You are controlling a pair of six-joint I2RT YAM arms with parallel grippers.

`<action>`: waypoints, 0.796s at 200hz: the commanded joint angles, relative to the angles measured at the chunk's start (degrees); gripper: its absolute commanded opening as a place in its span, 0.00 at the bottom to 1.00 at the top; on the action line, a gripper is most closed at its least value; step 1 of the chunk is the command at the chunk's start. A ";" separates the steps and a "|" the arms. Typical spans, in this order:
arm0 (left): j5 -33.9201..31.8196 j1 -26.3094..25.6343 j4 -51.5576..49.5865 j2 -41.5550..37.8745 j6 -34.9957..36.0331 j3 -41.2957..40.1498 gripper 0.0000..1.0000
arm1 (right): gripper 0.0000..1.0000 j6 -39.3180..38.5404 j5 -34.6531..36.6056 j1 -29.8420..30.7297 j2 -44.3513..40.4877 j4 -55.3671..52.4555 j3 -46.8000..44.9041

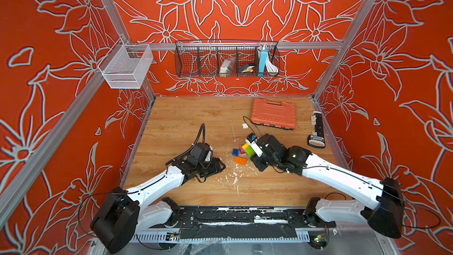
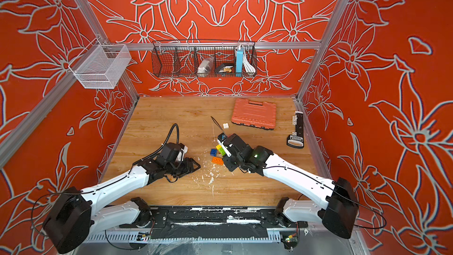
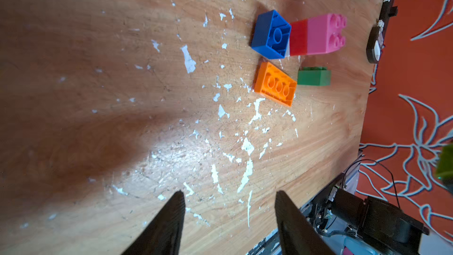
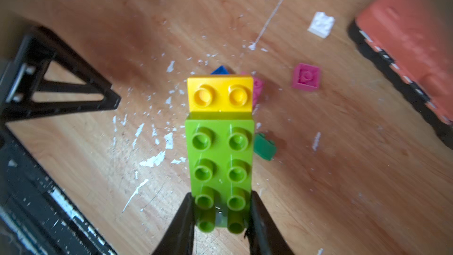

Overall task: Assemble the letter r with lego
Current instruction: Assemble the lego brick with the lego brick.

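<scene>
Right gripper is pinching the lime brick by 1 end, its jaws pressing the 2 long sides and the studs facing the wrist camera. The yellow brick is sitting joined at the far end, so these 2 pieces are looking like the start of the letter's stem. Gripping the tail is leaving the yellow end free for the next join. The right arm is reaching in over the pile and seems to be holding the pair clear of the table. The blue brick, orange brick, green brick and red-and-pink stack are lying loose, close together. Left gripper is hanging low, jaws spread and empty, and pointing toward that pile.
</scene>
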 commanded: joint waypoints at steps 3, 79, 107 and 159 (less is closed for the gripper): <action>-0.69 -0.45 -1.53 2.17 2.52 3.87 0.60 | 0.00 4.64 3.30 -2.51 1.22 -7.68 3.57; -0.46 -0.38 -1.71 12.45 4.14 14.14 0.60 | 0.00 17.96 -0.11 -5.46 15.61 -13.01 18.44; 1.73 0.28 0.95 17.00 2.66 17.01 0.59 | 0.00 13.39 -1.73 -5.50 24.03 -16.88 26.78; 5.28 2.76 5.76 21.36 0.08 17.79 0.58 | 0.00 16.26 -0.82 -6.43 33.02 -23.20 36.18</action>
